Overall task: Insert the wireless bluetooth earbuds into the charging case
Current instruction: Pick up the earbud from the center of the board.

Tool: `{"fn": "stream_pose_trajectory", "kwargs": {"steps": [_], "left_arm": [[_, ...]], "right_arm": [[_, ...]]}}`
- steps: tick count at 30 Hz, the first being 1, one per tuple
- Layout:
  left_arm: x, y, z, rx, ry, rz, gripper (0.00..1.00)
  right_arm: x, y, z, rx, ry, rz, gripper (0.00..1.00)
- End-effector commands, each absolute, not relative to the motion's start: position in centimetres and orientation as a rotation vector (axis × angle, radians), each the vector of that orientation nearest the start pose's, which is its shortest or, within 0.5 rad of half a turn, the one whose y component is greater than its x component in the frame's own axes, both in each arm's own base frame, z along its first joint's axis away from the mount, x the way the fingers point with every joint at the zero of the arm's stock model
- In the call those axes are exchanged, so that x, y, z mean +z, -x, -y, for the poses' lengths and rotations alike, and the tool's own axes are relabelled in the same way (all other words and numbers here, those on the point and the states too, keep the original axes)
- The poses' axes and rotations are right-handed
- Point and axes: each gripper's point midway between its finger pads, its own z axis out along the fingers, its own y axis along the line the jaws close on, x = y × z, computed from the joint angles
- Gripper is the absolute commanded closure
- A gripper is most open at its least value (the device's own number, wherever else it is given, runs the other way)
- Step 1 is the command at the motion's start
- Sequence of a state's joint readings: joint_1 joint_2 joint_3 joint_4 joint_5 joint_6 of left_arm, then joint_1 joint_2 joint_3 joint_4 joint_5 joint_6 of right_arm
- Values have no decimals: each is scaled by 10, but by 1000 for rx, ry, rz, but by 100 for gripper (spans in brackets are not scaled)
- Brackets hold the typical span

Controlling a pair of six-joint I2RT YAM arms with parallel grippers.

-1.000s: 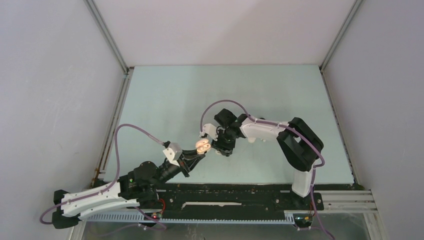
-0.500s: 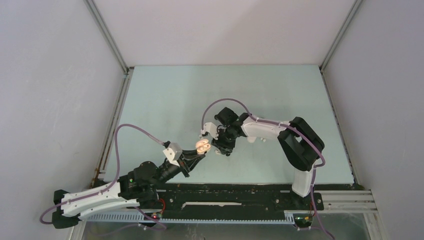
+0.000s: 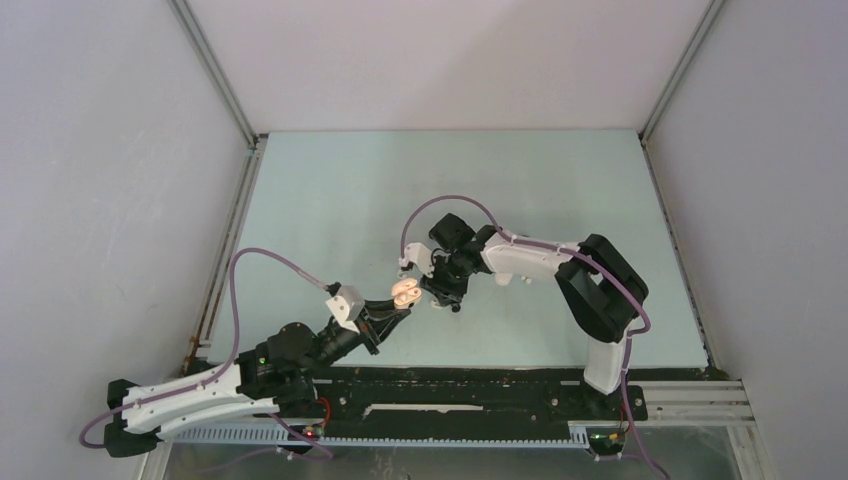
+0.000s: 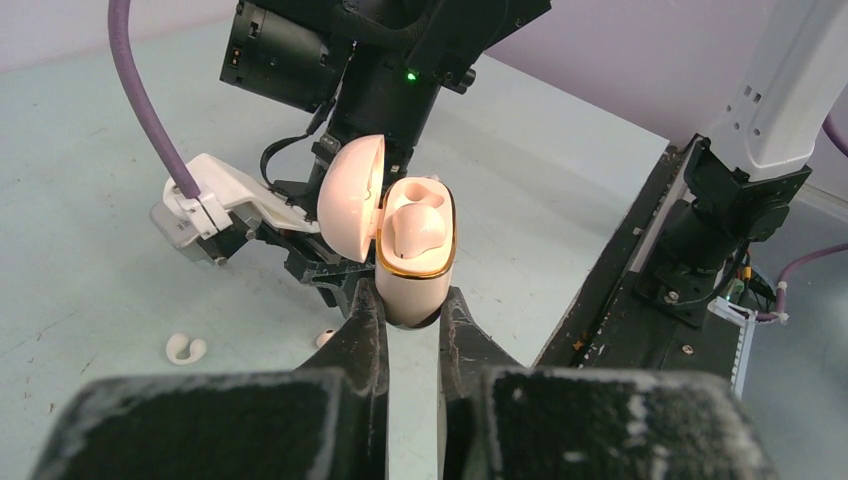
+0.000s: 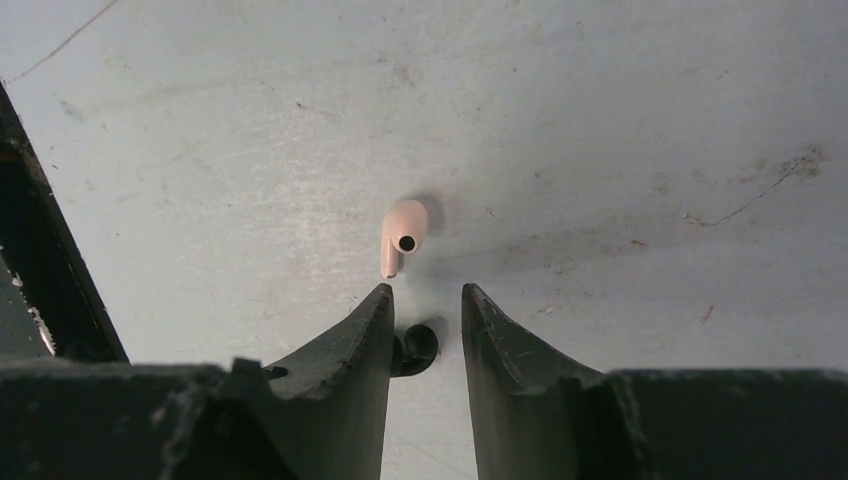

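**Holding the case open, lining up on the loose bud**

Grips the charging case [image 4: 415, 270] upright in the left gripper [image 4: 411, 312], with lid [image 4: 350, 185] swung back to present the sockets upward for loading, and a seated earbud [image 4: 418, 228] inside. Hovers the right gripper [image 5: 427, 300] with jaws narrowly parted, not closed on anything, just short of the pink earbud [image 5: 403, 232] lying on the table [image 5: 620, 150], with stem pointing back toward the fingers and long axis roughly along the gripper's reach.

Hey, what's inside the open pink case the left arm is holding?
A pale pink earbud sits in the charging case, clamped by the left gripper. The case wall hides how deep it sits; the far well is unclear.
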State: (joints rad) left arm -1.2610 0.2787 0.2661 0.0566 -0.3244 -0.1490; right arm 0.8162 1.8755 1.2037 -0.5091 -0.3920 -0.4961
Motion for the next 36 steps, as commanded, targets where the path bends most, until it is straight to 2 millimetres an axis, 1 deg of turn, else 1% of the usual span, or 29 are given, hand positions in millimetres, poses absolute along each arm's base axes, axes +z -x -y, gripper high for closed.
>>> {"fn": "stream_pose_trajectory", "kwargs": {"steps": [1,8,13,16,18,21,28,32,36], "left_arm": [[235,-122,231,-905,-600,-1418,100],[234,-122,231,-906,-598,-1421,100],[233,-122,231,-905,-601,-1424,100],[233,-122,231,-901,-602,-1425,100],[233,-122,232,-900,-604,-1427,100],[233,-122,231,-901,-605,-1426,100],[232,-122,231,-903,-604,-1428,100],[231,-122,232,-901,-606,-1430,100],[230,-122,232,-903,-607,-1430,100]], "right_arm": [[37,-239,-335,673,1721,-2067,66],[35,-251,-336,612,1692,-2089,68],[28,-260,-335,538,1681,-2098,68],[23,-261,-334,509,1695,-2106,67],[18,-257,-334,505,1715,-2113,67],[14,-245,-336,539,1760,-2115,66],[14,-213,-343,655,1865,-2091,64],[15,-204,-346,695,1884,-2087,64],[18,-202,-350,729,1875,-2094,63]]}}
